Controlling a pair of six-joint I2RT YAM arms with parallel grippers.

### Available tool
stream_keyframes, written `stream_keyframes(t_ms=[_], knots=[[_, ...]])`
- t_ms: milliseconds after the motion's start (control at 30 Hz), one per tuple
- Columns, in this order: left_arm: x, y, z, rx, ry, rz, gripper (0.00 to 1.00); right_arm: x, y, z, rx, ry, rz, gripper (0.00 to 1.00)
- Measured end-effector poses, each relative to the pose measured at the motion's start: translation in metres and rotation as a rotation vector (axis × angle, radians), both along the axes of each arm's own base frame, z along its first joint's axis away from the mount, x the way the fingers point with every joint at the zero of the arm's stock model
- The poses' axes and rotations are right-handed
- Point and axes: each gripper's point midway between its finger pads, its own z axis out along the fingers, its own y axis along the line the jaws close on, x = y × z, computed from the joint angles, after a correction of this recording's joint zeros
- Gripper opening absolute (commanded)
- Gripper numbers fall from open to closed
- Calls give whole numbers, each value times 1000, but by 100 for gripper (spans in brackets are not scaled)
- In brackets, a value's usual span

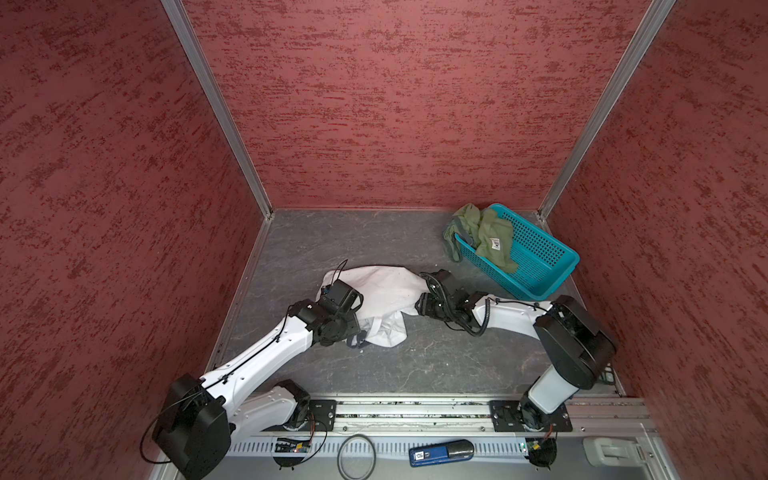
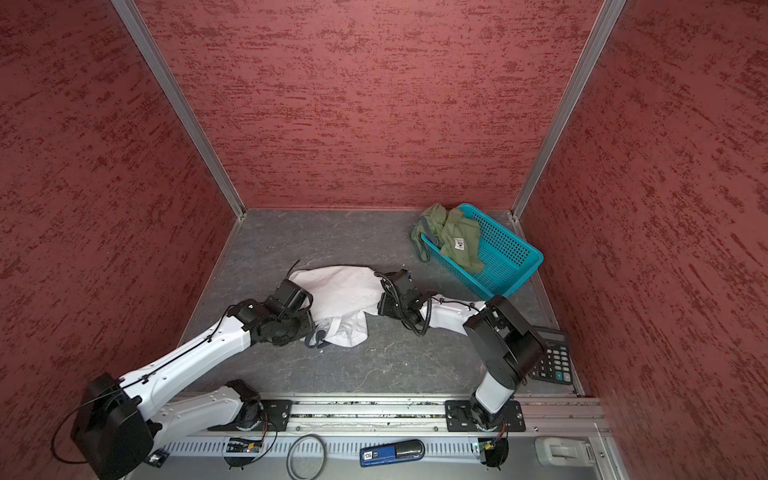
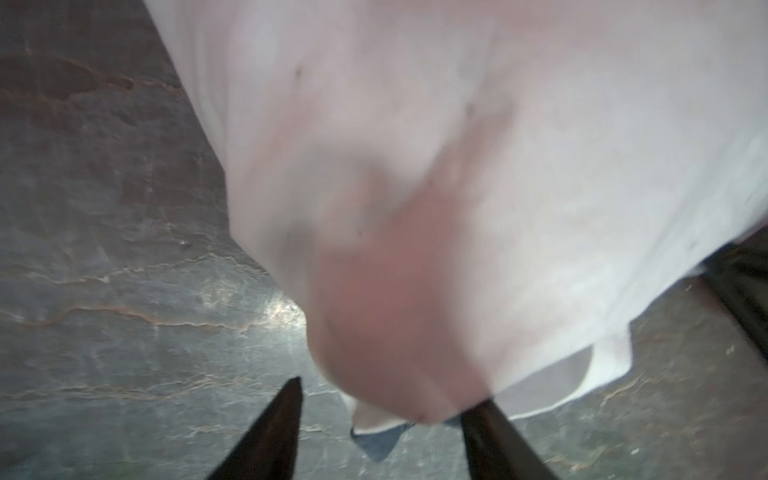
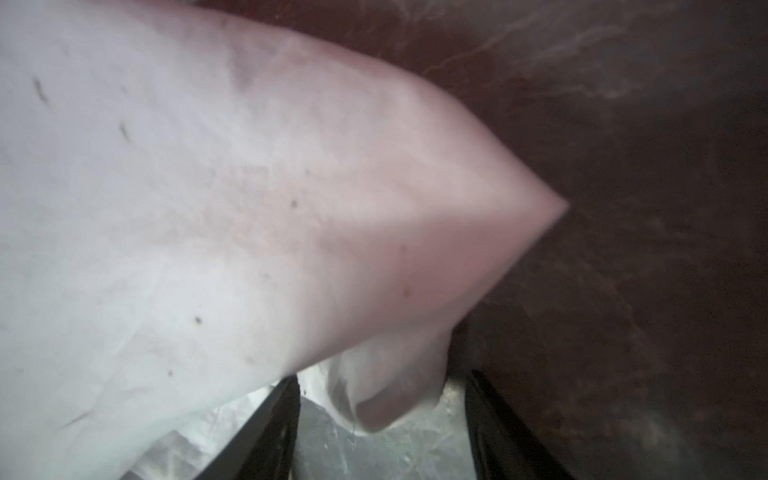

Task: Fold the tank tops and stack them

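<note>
Left gripper (image 3: 382, 401), right gripper (image 4: 380, 384): jaws part-spread, straddling white tank top (image 1: 386, 291) edges, not clamped. Cloth likely light, limp, sagging when lifted; pinch hem corners, both layers

The white tank top (image 1: 386, 291) is thin, soft, matt cloth, creased, with small dark specks on it in the right wrist view. The olive tank top (image 1: 490, 237) is matt cloth too, heavily crumpled. The basket (image 1: 544, 266) is teal plastic mesh with a slight sheen. The table (image 1: 415, 365) has a smooth grey stone-look surface, pale-veined, with a dull shine that catches light in the left wrist view. The walls (image 1: 374, 104) are red, matt and roughly grained. The corner rails (image 1: 216, 104) are brushed metal. The 2 arms (image 1: 257, 357) have smooth white plastic shells and matt black joints.
</note>
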Motion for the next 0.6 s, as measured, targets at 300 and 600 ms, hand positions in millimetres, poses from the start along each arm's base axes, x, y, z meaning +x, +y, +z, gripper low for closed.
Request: stream_keyframes(t_ms=[300, 600], knots=[[48, 25, 38, -36, -119, 67, 0, 22, -11, 24, -128, -100, -4, 0], [112, 56, 201, -44, -491, 91, 0, 44, -46, 226, -160, -545, -68, 0]])
